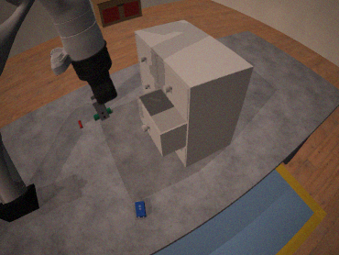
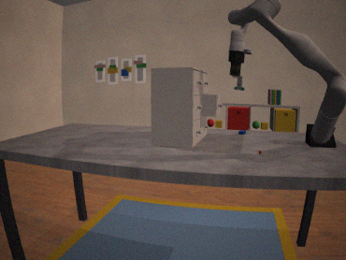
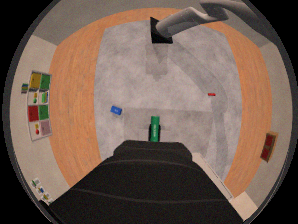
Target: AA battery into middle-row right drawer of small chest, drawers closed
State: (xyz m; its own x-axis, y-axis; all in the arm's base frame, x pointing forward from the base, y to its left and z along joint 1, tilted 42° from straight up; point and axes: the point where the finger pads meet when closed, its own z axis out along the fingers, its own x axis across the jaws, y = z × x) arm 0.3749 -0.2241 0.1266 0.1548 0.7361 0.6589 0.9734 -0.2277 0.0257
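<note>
The small white chest stands on the grey mat with its drawer fronts facing left. The right drawer of the middle row is pulled out and open on top; it also shows in the exterior view. My gripper hangs high above the table, in front of the drawer fronts and to the left of the open drawer. It is shut on the green AA battery, which sticks out of the fingertips. The battery also shows in the wrist view and in the exterior view, below the level of the chest's top.
A small red piece lies on the mat below and left of the gripper. A blue block lies near the mat's front edge. The other drawers look pushed in. The arm's base stands at the table's left side.
</note>
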